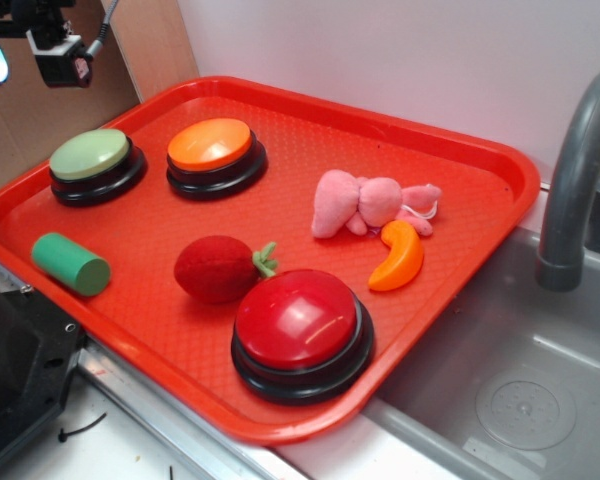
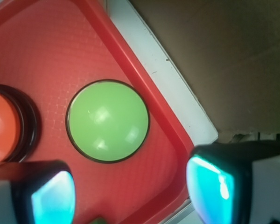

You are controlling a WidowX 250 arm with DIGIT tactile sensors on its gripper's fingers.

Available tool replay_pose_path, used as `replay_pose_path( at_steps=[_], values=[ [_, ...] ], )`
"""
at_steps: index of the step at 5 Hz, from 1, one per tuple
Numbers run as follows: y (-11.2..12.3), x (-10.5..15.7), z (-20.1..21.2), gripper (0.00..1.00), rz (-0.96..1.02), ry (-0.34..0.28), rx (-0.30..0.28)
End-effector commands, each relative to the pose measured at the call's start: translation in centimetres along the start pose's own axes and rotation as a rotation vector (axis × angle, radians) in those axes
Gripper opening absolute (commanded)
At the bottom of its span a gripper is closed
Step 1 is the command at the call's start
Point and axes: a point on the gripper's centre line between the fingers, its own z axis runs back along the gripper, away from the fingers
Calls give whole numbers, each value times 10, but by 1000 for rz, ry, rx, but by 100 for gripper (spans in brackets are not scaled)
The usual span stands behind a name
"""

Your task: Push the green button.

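While it hung up high, gripper point(image 2: 130, 191): jaws spread wide, nothing between them
green button point(image 2: 108, 121): sat right below the gripper, untouched, in the red tray's point(image 1: 280, 420) far-left corner
orange button point(image 1: 216, 156): just beside the green one

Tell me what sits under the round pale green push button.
Under the round pale green push button sits its black circular base, resting on the red plastic tray. The tray surface beneath that base is covered.
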Motion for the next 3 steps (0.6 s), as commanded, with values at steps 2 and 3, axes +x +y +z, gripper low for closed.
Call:
replay_pose_path(
  at_steps=[2, 3],
  values=[
    [2, 4, 33, 100, 2, -93, 9],
    [3, 4, 39, 100, 0, -99, 19]
  ],
)
